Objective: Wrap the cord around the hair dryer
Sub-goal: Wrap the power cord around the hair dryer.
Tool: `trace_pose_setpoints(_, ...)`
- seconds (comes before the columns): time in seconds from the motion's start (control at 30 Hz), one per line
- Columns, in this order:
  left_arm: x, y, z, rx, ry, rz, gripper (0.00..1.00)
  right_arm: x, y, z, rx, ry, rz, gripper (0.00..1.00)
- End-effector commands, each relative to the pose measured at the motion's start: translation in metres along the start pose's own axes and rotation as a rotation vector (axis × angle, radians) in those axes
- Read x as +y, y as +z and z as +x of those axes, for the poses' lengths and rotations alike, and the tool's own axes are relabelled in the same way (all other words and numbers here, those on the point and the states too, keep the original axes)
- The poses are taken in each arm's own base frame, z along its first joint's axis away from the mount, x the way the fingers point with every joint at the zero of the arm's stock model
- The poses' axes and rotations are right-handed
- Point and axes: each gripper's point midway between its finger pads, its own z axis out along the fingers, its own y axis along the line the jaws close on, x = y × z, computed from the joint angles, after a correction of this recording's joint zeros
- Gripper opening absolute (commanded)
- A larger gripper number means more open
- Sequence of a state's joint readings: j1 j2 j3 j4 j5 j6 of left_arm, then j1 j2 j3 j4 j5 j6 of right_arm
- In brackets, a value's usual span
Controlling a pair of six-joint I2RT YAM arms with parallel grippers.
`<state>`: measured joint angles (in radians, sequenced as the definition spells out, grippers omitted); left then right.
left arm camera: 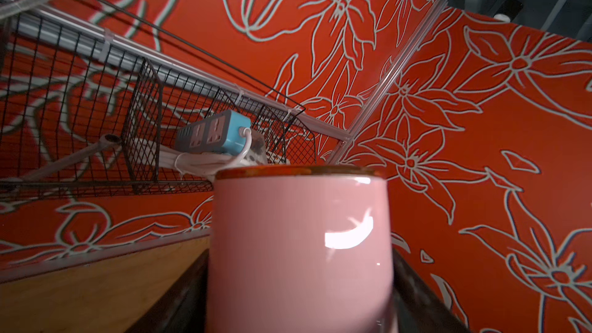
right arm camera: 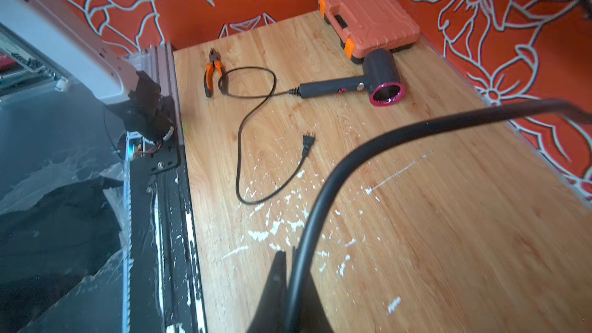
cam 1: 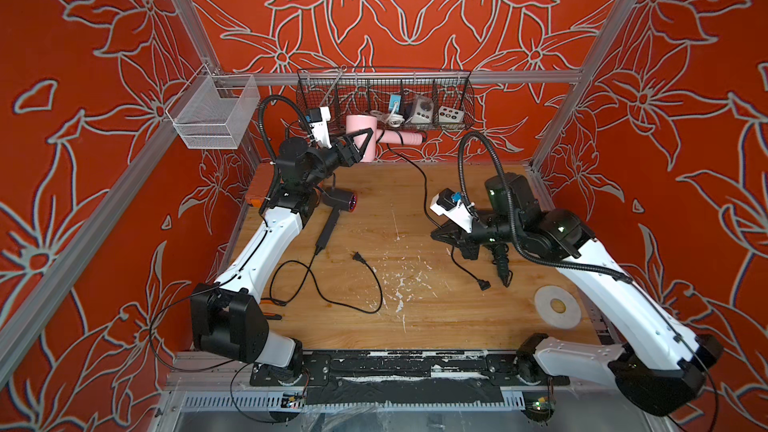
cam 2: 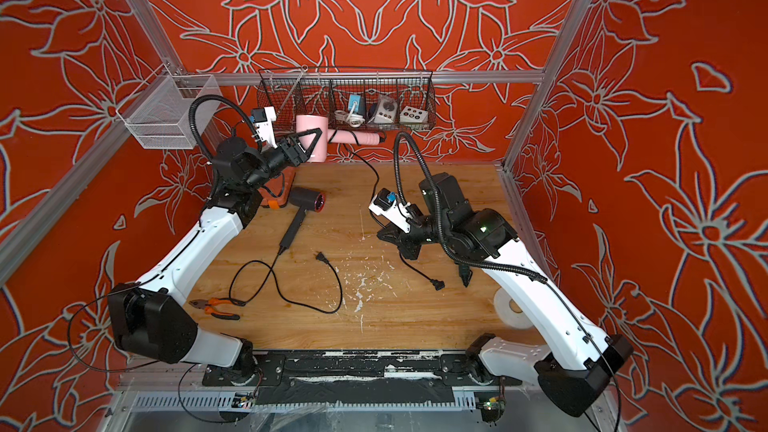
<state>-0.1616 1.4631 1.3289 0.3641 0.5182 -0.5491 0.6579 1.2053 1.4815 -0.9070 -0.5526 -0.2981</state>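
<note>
Three hair dryers. The pink hair dryer (cam 1: 360, 121) is clamped at its barrel by the left gripper (cam 1: 363, 142), raised near the tabletop's (cam 1: 457, 322) back edge. A dark hair dryer (cam 1: 332, 206) lies near the back-left corner. The right gripper (right arm camera: 290, 286) pinches the pink unit's cord (right arm camera: 368, 145) (black). One wire basket (cam 1: 316, 93) holds a blue power strip (cam 1: 394, 100). Walls (cam 1: 415, 14): red, floral.

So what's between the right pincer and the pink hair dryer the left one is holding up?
Only the dryer's own black cord, running from the pink hair dryer to the right pincer; both top views show it.
</note>
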Motion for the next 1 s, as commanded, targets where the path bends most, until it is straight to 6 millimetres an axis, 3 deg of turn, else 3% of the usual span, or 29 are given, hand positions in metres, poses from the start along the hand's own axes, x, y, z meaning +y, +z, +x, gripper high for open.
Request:
trace_pose_setpoints(0.0,-0.019,0.003,0.007,0.037,0.052,0.072,0.0,0.013,-0.019,0.015,0.145,-0.046,-0.031,0.0)
trace_pose_setpoints(0.2,-0.021,0.015,0.057,0.18,-0.007,0.109,0.0,0.016,-0.044,-0.019,0.107,-0.122,-0.022,0.0)
trace_pose_setpoints(0.37,-0.039,0.023,0.109,0.311,-0.054,0.197,0.0,0.002,-0.051,-0.037,0.101,-0.187,0.043,0.0)
trace_pose_setpoints(0.67,-0.073,0.007,0.2,0.498,-0.165,0.348,0.0,-0.032,-0.053,-0.063,0.102,-0.278,0.152,0.0)
trace_pose_setpoints(0.8,-0.086,-0.008,0.212,0.529,-0.22,0.441,0.0,-0.064,-0.046,-0.043,0.185,-0.247,0.223,0.0)
trace_pose_setpoints(0.97,-0.11,-0.03,0.206,0.542,-0.274,0.583,0.0,-0.103,-0.053,-0.023,0.215,-0.203,0.339,0.0)
